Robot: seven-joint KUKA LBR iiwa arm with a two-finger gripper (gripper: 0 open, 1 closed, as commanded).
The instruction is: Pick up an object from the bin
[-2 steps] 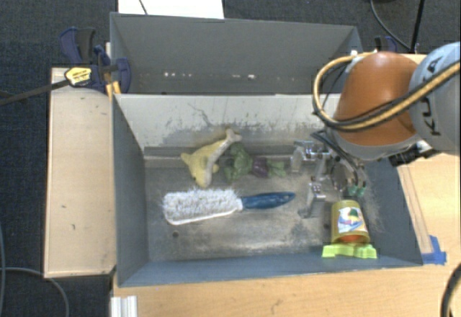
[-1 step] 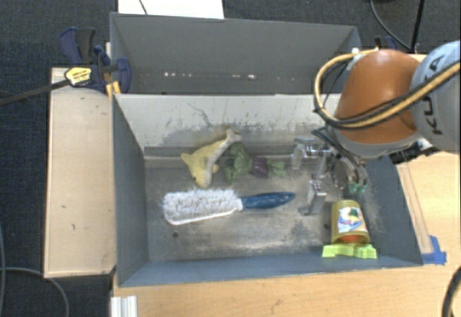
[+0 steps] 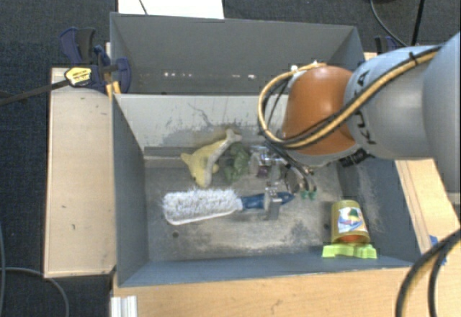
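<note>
The gripper (image 3: 272, 197) sits low in the middle of the bin (image 3: 130, 186), right at the blue handle of a brush (image 3: 204, 205); whether it is open or clamped on the handle cannot be told. The brush lies flat on the floor, its long axis running left to right, with the white bristle head pointing left. Just behind it lie a pale yellow toy (image 3: 207, 157) and a dark green lump (image 3: 236, 162), and a yellow can (image 3: 348, 221) stands well apart to the right
</note>
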